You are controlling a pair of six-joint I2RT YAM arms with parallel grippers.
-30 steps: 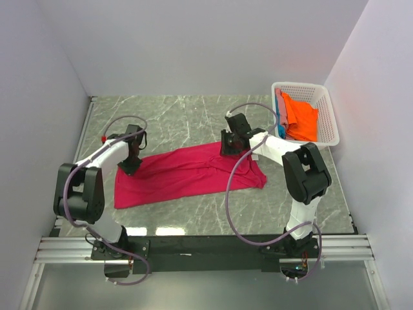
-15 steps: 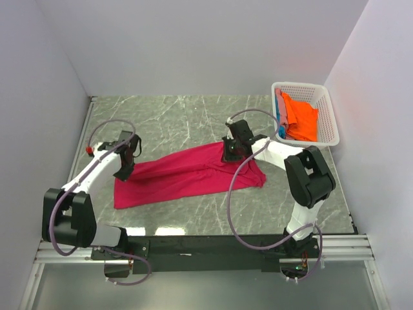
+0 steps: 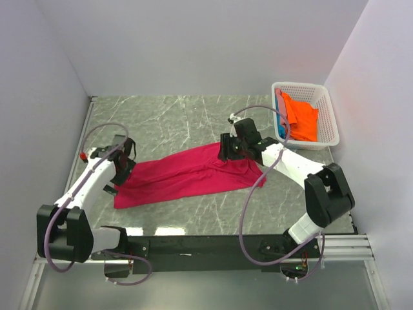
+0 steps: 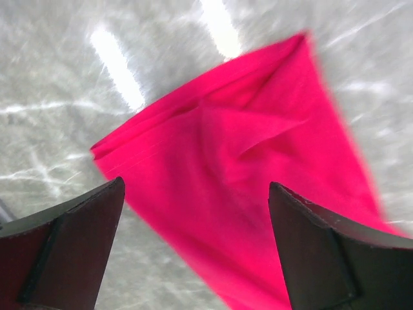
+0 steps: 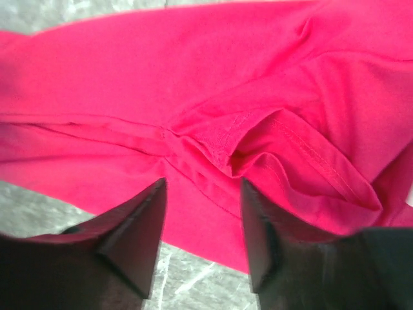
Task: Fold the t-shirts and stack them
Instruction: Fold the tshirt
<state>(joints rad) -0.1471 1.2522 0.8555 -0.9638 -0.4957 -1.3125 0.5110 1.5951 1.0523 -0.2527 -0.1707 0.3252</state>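
Top external: crimson-pink t-shirt [image 3: 187,173] lies on the table [image 3: 168,119] between the arms; white basket [image 3: 329,123], far right, holds the orange t-shirt [image 3: 301,119] and blue-teal t-shirt [image 3: 281,116]. Left wrist: left gripper [image 4: 195,187] wide apart over a shirt corner, empty. Right wrist: right gripper [image 5: 202,187] parted above rumpled cloth, empty.

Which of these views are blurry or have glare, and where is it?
Left wrist: blurred, the pink shirt has soft edges, and lamp glare streaks the marble table. Right wrist: stitching crisp, the right pincer's fingers dark and out of focus. Top external: sharp, with pale reflections at the table's near edge.
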